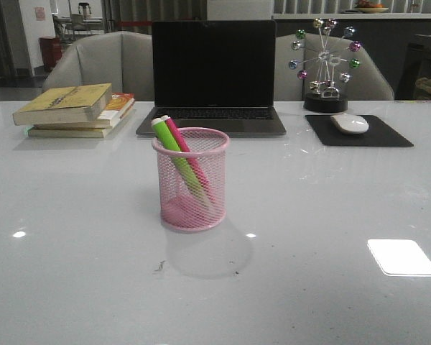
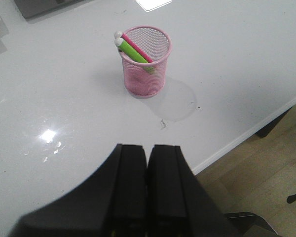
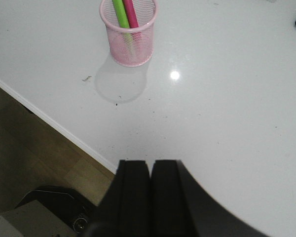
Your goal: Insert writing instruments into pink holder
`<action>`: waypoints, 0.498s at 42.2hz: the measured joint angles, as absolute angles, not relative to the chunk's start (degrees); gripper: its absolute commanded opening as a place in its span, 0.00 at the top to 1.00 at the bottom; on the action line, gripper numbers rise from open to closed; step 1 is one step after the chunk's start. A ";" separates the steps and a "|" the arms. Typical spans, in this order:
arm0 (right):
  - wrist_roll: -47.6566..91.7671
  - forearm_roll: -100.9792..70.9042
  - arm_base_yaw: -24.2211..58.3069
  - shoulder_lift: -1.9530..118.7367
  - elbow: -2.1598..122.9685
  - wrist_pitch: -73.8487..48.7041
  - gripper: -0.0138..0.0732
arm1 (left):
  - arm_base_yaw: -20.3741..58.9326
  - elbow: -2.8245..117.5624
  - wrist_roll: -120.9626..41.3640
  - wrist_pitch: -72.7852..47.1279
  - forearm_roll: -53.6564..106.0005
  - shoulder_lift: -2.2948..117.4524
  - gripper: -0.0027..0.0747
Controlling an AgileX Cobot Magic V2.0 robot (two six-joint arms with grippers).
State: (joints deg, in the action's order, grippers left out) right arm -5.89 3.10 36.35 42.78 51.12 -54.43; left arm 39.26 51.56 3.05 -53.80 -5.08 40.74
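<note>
At the far left of the white surface (image 1: 72, 273) lies a stack of books (image 1: 75, 109), then a dark open laptop (image 1: 212, 75) behind the middle, and just in front of it the pink holder (image 1: 191, 180), standing upright near the centre. Both writing instruments are already inside it: the lime green marker (image 1: 174, 149) leans with its pale tip over the left side of the rim, and the magenta marker (image 1: 183, 147) lies touching it on its right, tilted the same way. Further right stand a small ornament with coloured balls (image 1: 325, 61) and a white mouse (image 1: 350, 123) on a dark pad (image 1: 358, 131). The left tool (image 2: 148, 190) has its fingers nearly closed, held off the near edge of the surface and well apart from the cup; the right tool (image 3: 150, 195) is likewise nearly closed, also well back from it. By my judgement the task looks finished, so the main risk now is disturbance. Both markers lean to one side, putting their weight on the left rim of a light mesh cup; a careless sweep of either arm past it could tip it leftward and spill them. A nudge to the rim might also roll the markers round inside, though that would matter little.
</note>
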 measured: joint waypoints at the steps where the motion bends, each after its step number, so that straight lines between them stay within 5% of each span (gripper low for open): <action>1: -5.89 3.10 36.35 42.78 51.12 -54.54 0.78 | 39.26 51.56 3.05 -53.80 -5.08 40.74 0.85; 21: -5.79 3.10 36.35 42.78 51.12 -55.32 0.78 | 38.98 51.28 3.05 -53.41 -5.08 40.59 0.85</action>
State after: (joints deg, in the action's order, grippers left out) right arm -5.79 3.10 36.35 42.78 51.12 -55.32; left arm 38.98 51.28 3.05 -53.41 -5.08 40.59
